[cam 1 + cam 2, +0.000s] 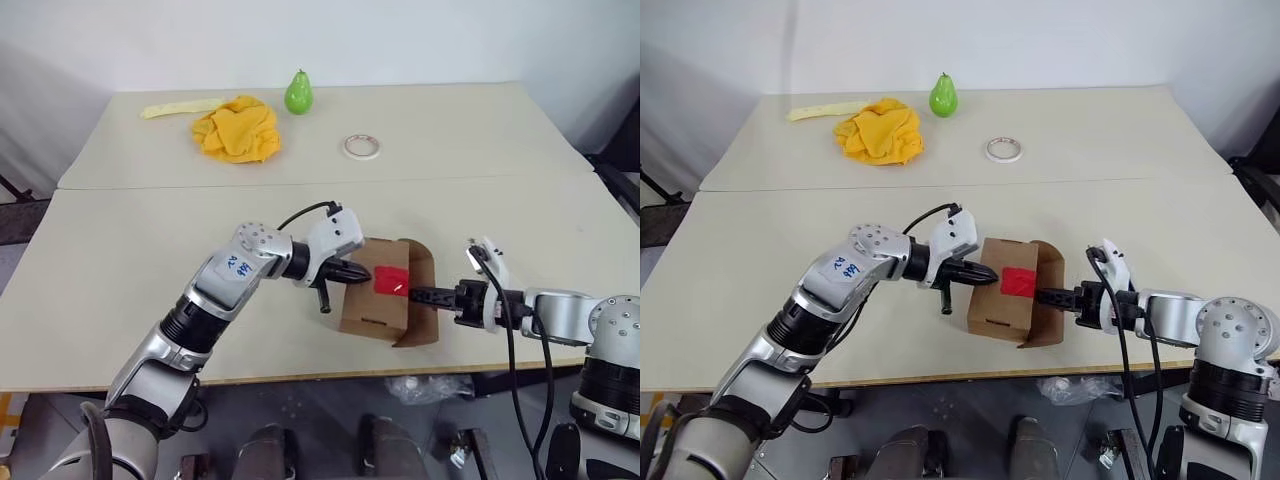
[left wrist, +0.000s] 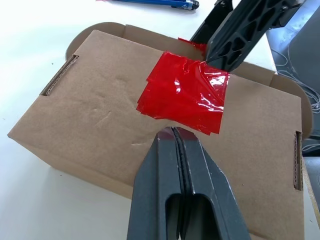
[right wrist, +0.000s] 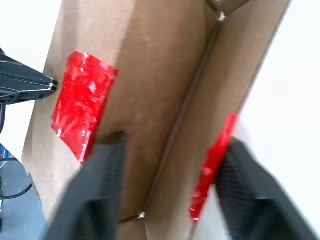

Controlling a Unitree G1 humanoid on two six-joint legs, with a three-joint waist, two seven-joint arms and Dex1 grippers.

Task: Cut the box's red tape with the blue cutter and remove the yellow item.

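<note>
Left wrist view shows my closed left tool (image 2: 175, 131) pressing the box (image 1: 372, 300) beside the red tape (image 2: 184, 93), while my right tool (image 3: 167, 165), nearer the loose flap, spreads its fingers around that flap's edge.

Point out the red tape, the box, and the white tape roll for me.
red tape (image 2: 184, 93): left wrist view, middle of the glossy patch.
box (image 1: 365, 305): left eye view, bare brown front face below the tape.
white tape roll (image 1: 1004, 149): right eye view, the ring's near rim.
</note>
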